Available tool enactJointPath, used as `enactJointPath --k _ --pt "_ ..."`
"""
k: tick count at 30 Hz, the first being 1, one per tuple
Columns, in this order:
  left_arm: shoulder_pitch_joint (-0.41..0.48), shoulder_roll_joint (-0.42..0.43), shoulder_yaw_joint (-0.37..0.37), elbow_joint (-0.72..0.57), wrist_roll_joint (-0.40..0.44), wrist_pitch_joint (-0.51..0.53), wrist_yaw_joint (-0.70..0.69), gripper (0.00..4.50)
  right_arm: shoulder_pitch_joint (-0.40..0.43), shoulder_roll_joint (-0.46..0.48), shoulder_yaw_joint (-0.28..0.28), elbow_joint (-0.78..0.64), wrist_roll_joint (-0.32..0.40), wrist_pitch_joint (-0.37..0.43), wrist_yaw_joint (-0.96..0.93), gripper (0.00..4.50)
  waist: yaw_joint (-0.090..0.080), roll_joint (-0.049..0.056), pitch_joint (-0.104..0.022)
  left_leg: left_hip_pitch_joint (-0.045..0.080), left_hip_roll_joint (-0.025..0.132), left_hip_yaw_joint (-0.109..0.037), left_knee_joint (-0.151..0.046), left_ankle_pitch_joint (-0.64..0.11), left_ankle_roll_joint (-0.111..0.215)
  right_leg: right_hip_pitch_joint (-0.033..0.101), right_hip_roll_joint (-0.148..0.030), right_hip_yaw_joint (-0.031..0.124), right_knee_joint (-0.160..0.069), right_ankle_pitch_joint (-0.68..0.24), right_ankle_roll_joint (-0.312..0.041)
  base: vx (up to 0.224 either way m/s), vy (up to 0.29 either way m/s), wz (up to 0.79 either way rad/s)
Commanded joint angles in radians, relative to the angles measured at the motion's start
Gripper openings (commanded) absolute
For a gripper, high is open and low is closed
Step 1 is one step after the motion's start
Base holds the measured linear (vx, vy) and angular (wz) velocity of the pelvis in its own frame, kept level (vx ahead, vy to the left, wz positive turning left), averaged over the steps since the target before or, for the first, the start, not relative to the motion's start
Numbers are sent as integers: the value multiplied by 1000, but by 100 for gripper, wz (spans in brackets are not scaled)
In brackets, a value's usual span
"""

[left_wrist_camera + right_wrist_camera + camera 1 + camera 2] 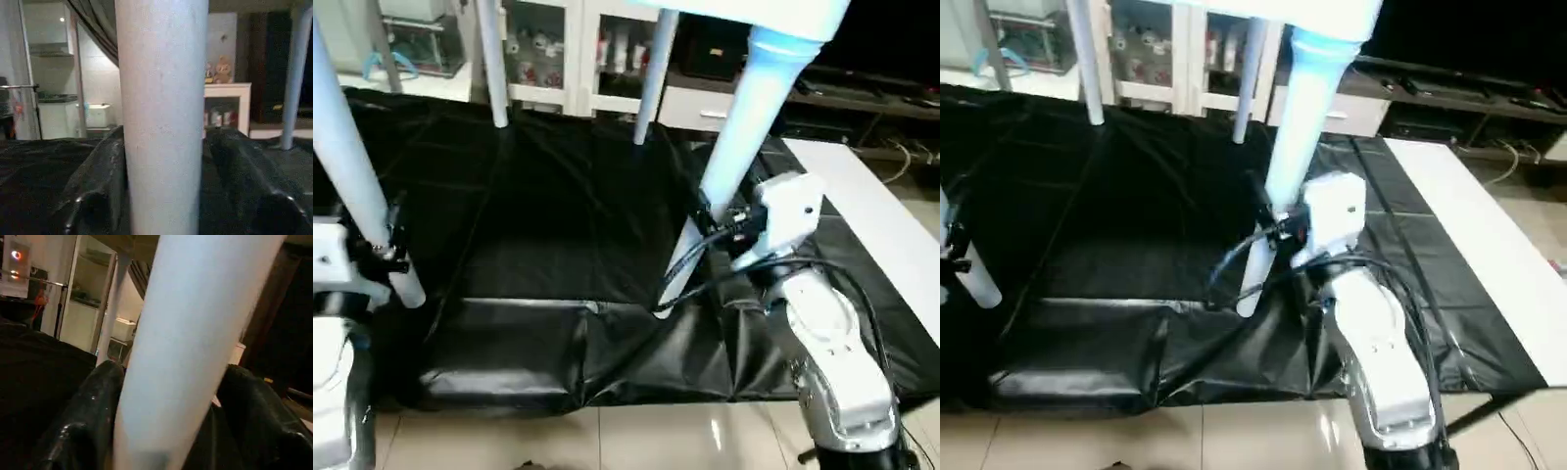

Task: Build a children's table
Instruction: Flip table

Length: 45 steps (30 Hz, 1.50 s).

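The children's table (744,10) is seen standing upright on its four legs on the black-covered tabletop (558,245). The near left leg (352,166) sits between the left claw's (391,245) fingers, the near right leg (744,127) between the right claw's (705,220); whether either is clamped cannot be told. The tubes are judged light, stiff and slippery (best held low).

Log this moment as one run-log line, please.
stage: table upright on black cover | left gripper: around near-left leg | right gripper: around near-right leg | far legs: standing

The right forearm (832,362) is a glossy silver shell with a white wrist block (790,211) and looping black cables (705,257).
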Motion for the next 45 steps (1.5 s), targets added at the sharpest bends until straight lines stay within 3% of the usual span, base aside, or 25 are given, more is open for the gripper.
enactJointPath --k 1,14,17,19,21,22,23,26,27,28,29,30,31,32,33,34,35,36,37,38,39,41,42,43,45 --pt "13 -12 -26 -55 -25 7 -18 321 22 -8 -32 -20 14 -17 8 358 -7 37 -42 34 61 -43 -106 -556 -110 -3 -84 58 -102 -444 -62 0 0 0" --pt "181 -76 -103 -182 -83 96 -16 356 216 10 -35 -79 131 -105 94 400 -9 43 -30 44 59 -49 -107 -634 -94 -12 -79 53 -131 -577 -25 0 0 0" --pt "174 -76 -112 -187 -75 103 -17 356 226 1 -28 -79 132 -102 106 400 -12 45 -31 26 59 -48 -108 -567 -87 -12 -75 53 -131 -487 -42 0 0 0" --pt "170 -73 -116 -193 -72 110 -17 356 233 -3 -23 -80 132 -101 112 400 -17 44 -51 -15 48 -30 -99 -288 -26 -14 -52 48 -108 -156 -120 0 0 0" --pt "172 -62 -114 -201 -78 117 -14 356 241 -6 -21 -79 135 -107 112 400 -15 46 -100 -59 8 -9 -42 189 131 -48 -18 15 -71 330 -207 -27 7 0" --pt "175 -53 -115 -205 -83 120 -13 356 243 -6 -22 -78 137 -105 112 400 -10 52 -112 -80 -5 -7 -21 307 201 -70 -14 -2 -80 429 -225 -104 23 -1" --pt "176 -51 -115 -205 -84 120 -13 356 244 -5 -22 -78 137 -104 112 400 -10 49 -116 -89 -6 -5 -13 292 226 -80 -15 -7 -90 406 -230 -104 23 -1" --pt "173 -41 -112 -203 -82 124 -10 356 246 -2 -24 -75 132 -106 108 400 -13 59 -98 -89 15 -20 26 -192 189 -144 -56 -32 -182 -207 -170 -234 55 -2" --pt "171 -39 -110 -199 -73 133 -1 356 248 0 -28 -72 131 -108 104 400 -37 83 -74 -92 51 -31 -35 -502 120 -139 -15 -108 -150 -480 -61 -223 50 -20" --pt "171 -39 -110 -199 -73 133 -1 356 248 0 -28 -72 131 -108 104 400 27 74 -47 -246 137 -19 -212 -762 -4 -14 37 -112 260 -454 -9 -189 26 -11" --pt "169 -37 -108 -194 -67 139 4 356 250 4 -30 -68 126 -112 98 400 27 74 -47 -246 137 -19 -212 -762 -4 -14 37 -112 260 -454 -9 -189 26 -11" --pt "168 -35 -106 -187 -65 140 4 356 252 7 -34 -62 117 -118 88 400 133 107 -37 -303 42 148 -217 -949 -197 61 52 -124 310 -583 -35 -225 3 15" --pt "170 -35 -110 -180 -58 159 12 356 257 7 -38 -55 108 -123 80 400 136 62 -88 -273 78 187 -38 -612 -254 55 -42 10 323 -949 -9 -54 -121 16" --pt "170 -35 -113 -178 -56 164 15 356 259 7 -40 -52 105 -125 78 400 32 -36 -121 -90 99 61 335 -383 -213 -134 -185 54 142 -1256 90 -54 -121 16" --pt "170 -34 -127 -172 -44 191 28 356 270 7 -47 -40 91 -136 65 400 74 19 13 -172 11 -38 356 -227 -43 -148 -154 128 -110 -1475 -7 168 -113 21" --pt "167 -37 -136 -170 -37 208 38 356 273 8 -50 -34 86 -138 60 400 103 46 47 -102 3 -82 364 -300 -25 -121 -168 148 -87 -1421 -113 24 30 35" --pt "165 -39 -145 -169 -30 224 47 356 276 9 -53 -28 83 -140 55 400 113 40 4 -53 -2 -91 324 -351 -41 -75 -130 161 -38 -1324 -153 24 30 35" --pt "151 -50 -172 -162 -10 251 68 356 278 12 -61 -6 82 -121 42 400 109 64 22 46 -10 -109 293 -488 -53 -106 -112 113 -26 -1100 -150 -215 77 31" --pt "145 -55 -181 -158 -3 255 73 356 277 12 -64 3 84 -109 38 400 87 100 -11 88 57 -160 116 -750 -101 -83 -51 45 55 -725 -122 -201 128 7" --pt "127 -63 -213 -143 37 280 100 356 268 14 -69 31 80 -66 19 400 85 120 -10 37 110 -193 -3 -847 -104 -40 -28 37 138 -463 -106 -201 128 7" --pt "107 -66 -241 -120 80 281 122 356 257 19 -74 57 71 -36 -1 400 86 129 -10 -15 119 -191 -88 -902 -59 24 -24 0 179 -104 -78 -170 166 -4" --pt "79 -73 -265 -84 114 262 141 356 241 24 -76 87 54 -10 -25 400 86 147 -21 -4 76 -147 -110 -928 -60 48 -18 -29 149 -27 -57 -143 148 2" --pt "38 -82 -289 -23 158 213 158 356 213 29 -85 133 43 -34 -41 400 64 125 -29 23 51 -141 -100 -788 -99 68 -54 -6 63 -31 -39 -76 107 -3" --pt "34 -84 -290 -18 162 206 160 356 211 29 -86 136 41 -45 -43 400 54 96 -18 19 50 -137 -88 -635 -106 87 -110 35 -9 -221 -18 -55 58 -6" --pt "23 -86 -296 -9 184 188 172 356 210 37 -93 142 38 -70 -53 400 52 84 -7 50 48 -113 -69 -463 -88 63 -162 57 -101 -589 -39 -27 29 -3"
